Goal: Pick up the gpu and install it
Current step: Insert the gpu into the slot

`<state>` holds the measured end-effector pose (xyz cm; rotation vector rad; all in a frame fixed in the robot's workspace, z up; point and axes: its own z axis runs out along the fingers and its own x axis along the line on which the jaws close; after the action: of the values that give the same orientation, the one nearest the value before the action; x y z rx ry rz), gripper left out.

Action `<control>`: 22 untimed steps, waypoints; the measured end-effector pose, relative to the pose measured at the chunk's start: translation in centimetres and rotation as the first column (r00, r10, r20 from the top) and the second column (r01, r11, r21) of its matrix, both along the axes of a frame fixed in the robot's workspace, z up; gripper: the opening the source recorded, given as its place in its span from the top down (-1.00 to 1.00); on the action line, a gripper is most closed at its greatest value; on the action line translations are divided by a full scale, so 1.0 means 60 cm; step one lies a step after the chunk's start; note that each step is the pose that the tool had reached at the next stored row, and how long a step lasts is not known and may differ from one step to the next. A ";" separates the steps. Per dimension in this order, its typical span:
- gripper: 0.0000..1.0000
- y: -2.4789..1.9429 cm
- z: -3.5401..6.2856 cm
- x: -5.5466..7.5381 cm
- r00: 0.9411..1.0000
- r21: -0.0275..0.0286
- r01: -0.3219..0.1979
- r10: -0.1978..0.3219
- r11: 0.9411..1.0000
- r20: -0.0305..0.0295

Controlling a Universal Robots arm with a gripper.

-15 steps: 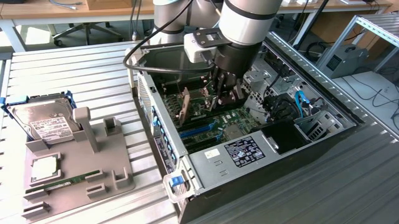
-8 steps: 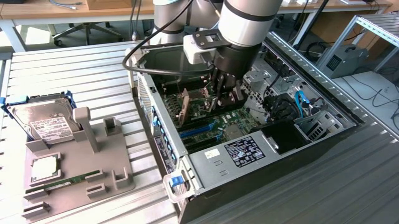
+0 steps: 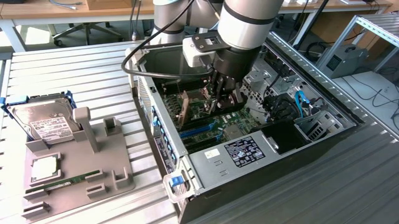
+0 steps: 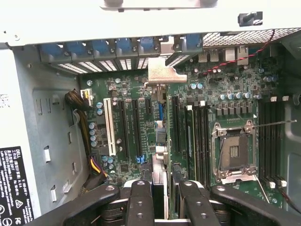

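My gripper reaches down into the open computer case, over the green motherboard. It is shut on the gpu, which I see edge-on between the two black fingers. The thin card runs from the fingers to its silver end bracket, which sits near the case's rear slot openings. The card hangs over the long expansion slots; I cannot tell whether its edge touches a slot. In the exterior view the gpu is partly hidden by the gripper.
An open CPU socket and memory slots lie beside the card. Cable bundles run along the case wall. Outside the case, a grey fixture carries a hard drive and a memory stick.
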<state>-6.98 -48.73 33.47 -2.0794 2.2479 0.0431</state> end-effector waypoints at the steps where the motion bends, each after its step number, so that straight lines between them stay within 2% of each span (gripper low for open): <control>1: 0.47 -0.0031 -0.002 -0.003 1.000 0.000 0.000 0.000 1.000 0.000; 2: 0.47 -0.0060 -0.005 -0.006 1.000 0.000 0.000 0.000 1.000 0.000; 14: 0.47 -0.0095 -0.008 -0.008 1.000 0.000 0.000 0.000 1.000 0.000; 16: 0.47 -0.0193 -0.018 -0.012 1.000 0.000 0.000 0.000 1.000 0.000; 22: 0.47 -0.0205 -0.020 -0.012 1.000 0.000 0.000 0.000 1.000 0.000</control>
<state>-7.71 -49.96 32.27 -2.0794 2.2479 0.0431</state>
